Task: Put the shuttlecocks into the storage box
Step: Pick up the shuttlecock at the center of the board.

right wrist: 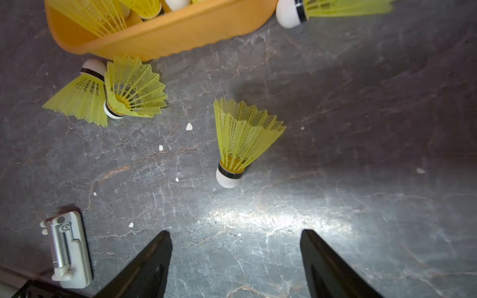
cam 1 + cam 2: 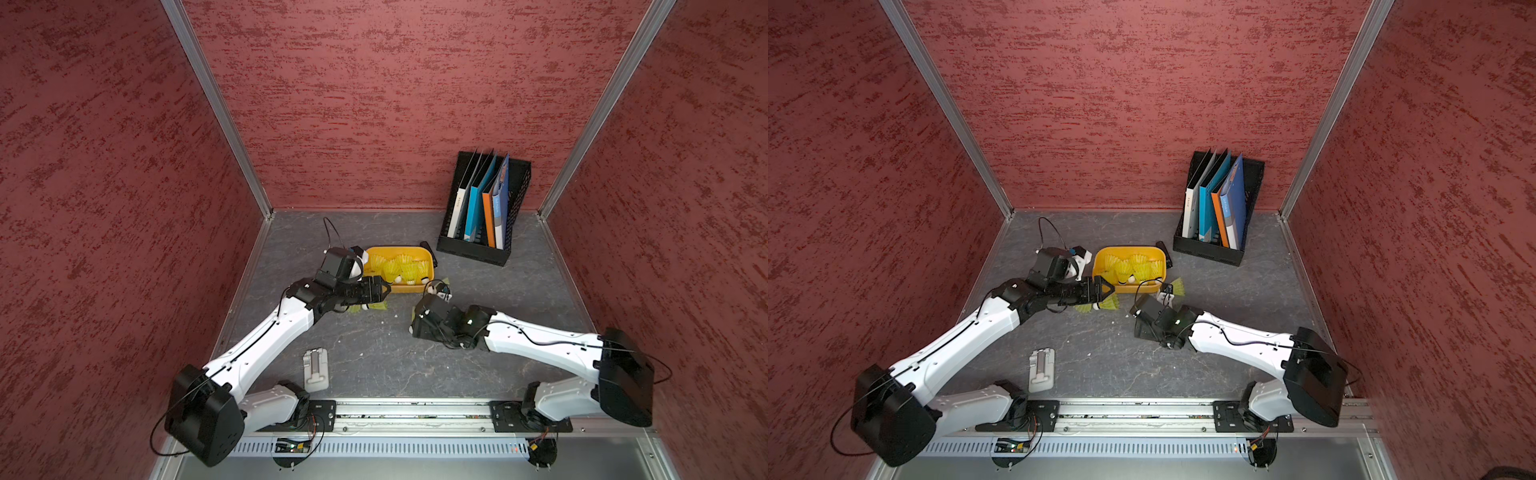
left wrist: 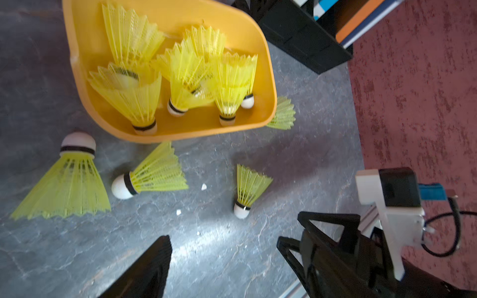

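Left gripper (image 2: 386, 287) poised right at the box's (image 2: 395, 250) robot-side rim, fingers spread, nothing in them. Inside the box sits a heap of shuttlecocks (image 3: 227, 85), corks mostly toward that same rim, some of them blurred. 4 more lie out on the table (image 1: 361, 180): a pair (image 1: 134, 87) side by side just off the box's robot-side left corner, 1 stray (image 3: 282, 113) just beside its robot-side right corner, and 1 loner (image 1: 242, 136) farther out from that rim, on its own. Right gripper (image 1: 235, 232) points at the loner, fingers wide apart and empty, tips short of its cork. A rack (image 2: 1208, 251) stands beyond the box's far right corner.
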Motion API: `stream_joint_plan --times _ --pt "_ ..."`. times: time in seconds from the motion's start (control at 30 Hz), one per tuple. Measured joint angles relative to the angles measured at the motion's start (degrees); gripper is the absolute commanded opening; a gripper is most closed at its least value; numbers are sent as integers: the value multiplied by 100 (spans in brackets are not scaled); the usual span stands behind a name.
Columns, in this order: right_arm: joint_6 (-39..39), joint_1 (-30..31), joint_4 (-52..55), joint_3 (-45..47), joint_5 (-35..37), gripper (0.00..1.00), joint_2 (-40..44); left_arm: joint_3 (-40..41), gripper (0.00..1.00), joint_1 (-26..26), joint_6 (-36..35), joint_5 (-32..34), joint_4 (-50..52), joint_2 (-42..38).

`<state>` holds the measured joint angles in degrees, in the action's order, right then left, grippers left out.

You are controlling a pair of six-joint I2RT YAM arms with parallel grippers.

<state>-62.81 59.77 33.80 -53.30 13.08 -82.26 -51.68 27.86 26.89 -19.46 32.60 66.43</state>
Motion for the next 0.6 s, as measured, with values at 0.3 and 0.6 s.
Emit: stream_joint_plan --times 0.3,0.6 --pt "-1064 396 -295 -33 675 69 -986 737 100 -22 -162 -706 409 -876" --pt "-1502 413 -531 -483 927 59 -1729 850 100 -22 -229 -892 761 -1443"
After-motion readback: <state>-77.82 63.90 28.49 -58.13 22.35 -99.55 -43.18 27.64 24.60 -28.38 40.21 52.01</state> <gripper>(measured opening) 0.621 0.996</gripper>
